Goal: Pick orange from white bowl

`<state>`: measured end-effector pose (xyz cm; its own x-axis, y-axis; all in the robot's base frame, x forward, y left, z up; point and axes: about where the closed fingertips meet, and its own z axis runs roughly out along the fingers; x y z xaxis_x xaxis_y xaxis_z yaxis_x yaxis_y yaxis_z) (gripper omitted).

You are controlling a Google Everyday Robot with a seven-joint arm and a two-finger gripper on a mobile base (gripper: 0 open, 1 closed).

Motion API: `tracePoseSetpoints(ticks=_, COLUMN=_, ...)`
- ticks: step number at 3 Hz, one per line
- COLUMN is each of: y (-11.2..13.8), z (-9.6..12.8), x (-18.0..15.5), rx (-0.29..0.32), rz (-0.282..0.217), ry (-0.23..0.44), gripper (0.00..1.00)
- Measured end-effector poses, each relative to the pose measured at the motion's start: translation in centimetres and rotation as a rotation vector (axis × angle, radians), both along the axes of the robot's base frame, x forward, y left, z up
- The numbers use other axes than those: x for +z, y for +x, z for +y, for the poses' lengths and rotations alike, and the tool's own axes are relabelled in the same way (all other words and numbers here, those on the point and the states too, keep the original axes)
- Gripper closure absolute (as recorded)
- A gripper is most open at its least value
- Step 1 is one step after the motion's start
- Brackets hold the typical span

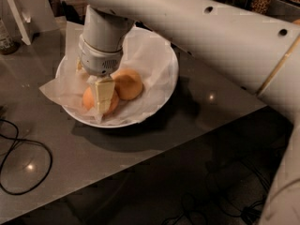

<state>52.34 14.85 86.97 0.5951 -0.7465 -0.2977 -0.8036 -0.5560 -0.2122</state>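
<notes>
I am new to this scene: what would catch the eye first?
A big pale arm crosses the top, its tool down in the paper-lined bowl at centre left. The tool covers part of the left orange, beside a second orange. A black cable loops at lower left.

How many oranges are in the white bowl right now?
2. One orange lies near the middle of the white bowl; the other orange sits just left of it, partly covered by the gripper, which is down inside the bowl. The arm may hide more.
</notes>
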Motion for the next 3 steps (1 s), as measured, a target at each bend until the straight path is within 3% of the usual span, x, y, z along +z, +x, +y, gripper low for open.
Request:
tracePoseSetpoints(ticks=1, y=0.6, z=0.9, x=0.5, rx=-0.004, rz=-0.057, ry=0.025, gripper=0.42)
tracePoseSetpoints(ticks=2, y=1.0, z=-0.2, x=1.7, rx=-0.067, rz=-0.13, ry=0.045, gripper=0.41)
tracePoseSetpoints(ticks=3, y=1.5, z=-1.9, x=2.6, rx=-0.125, rz=-0.174, ry=0.042, gripper=0.22)
